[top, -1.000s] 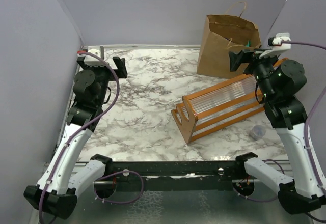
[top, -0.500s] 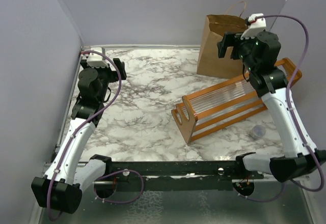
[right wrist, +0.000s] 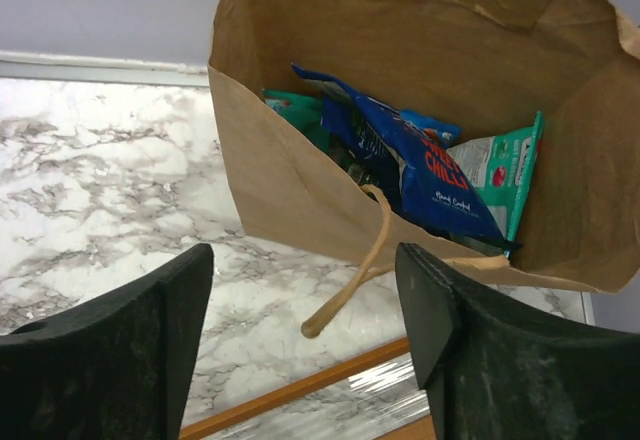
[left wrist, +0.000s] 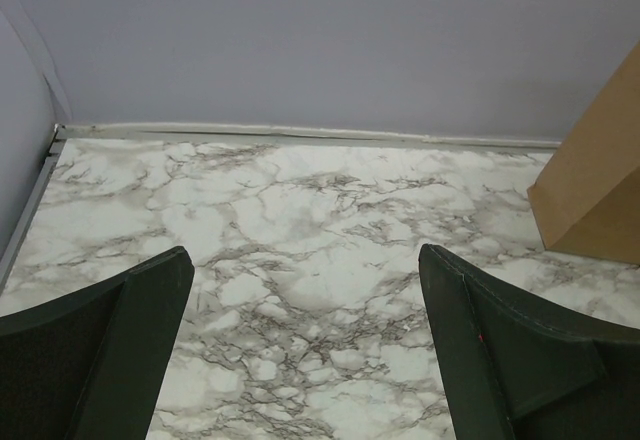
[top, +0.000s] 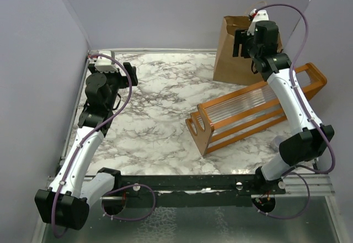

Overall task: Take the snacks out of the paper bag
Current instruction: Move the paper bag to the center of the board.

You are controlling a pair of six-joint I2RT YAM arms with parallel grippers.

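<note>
The paper bag (top: 229,61) stands upright at the far right corner of the worktop (top: 160,116), mouth open. Inside it the snacks (right wrist: 440,175) stand on edge: 1 dark blue packet (right wrist: 400,155) in the middle, with teal packets (right wrist: 505,165) beside and behind it. A loop handle (right wrist: 350,285) droops over the bag's near wall. The right tool (top: 240,44) hangs above the bag's near rim, its 2 fingers spread wide and holding nothing. The left tool (top: 128,72) sits near the far left corner, also spread wide with nothing between its fingers. An orange rack (top: 248,113) lies just in front of the bag.
</note>
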